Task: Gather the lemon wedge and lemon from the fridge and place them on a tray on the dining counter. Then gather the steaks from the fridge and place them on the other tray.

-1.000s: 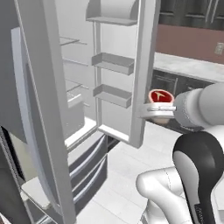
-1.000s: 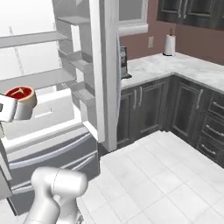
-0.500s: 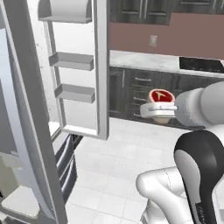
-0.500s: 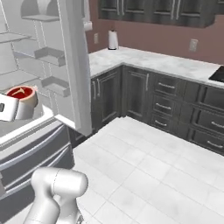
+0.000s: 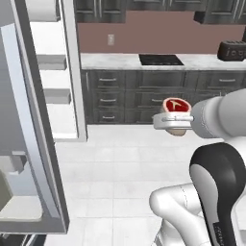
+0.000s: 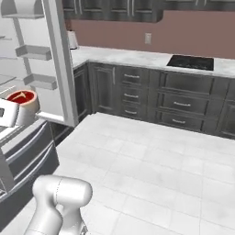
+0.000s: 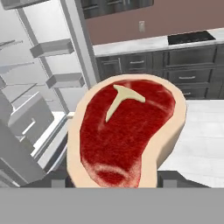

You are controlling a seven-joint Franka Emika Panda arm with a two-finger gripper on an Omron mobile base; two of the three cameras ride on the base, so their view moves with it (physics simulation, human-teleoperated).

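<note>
A raw red steak (image 5: 177, 105) with a pale fat rim and a T-shaped bone stands between the jaws of my gripper (image 5: 173, 120), which is shut on it at chest height over the kitchen floor. From the right base view the same steak (image 6: 23, 97) sits in the gripper (image 6: 13, 112) at the far left, in front of the fridge. In the hand view the steak (image 7: 124, 131) covers the middle, with the dark fingertips (image 7: 57, 180) at its lower edge. The lemon, the lemon wedge and the trays are out of view.
The open fridge door (image 5: 33, 120) with its shelves stands on the left. The fridge drawers (image 6: 27, 147) are close behind the arm. Dark cabinets under a pale counter (image 5: 120, 61) run along the back wall, with a cooktop (image 5: 161, 59) and a toaster (image 5: 233, 49).
The whole picture has swung away from the fridge towards the back cabinets, so the base has turned. The steak stays in the gripper, held the same way.
</note>
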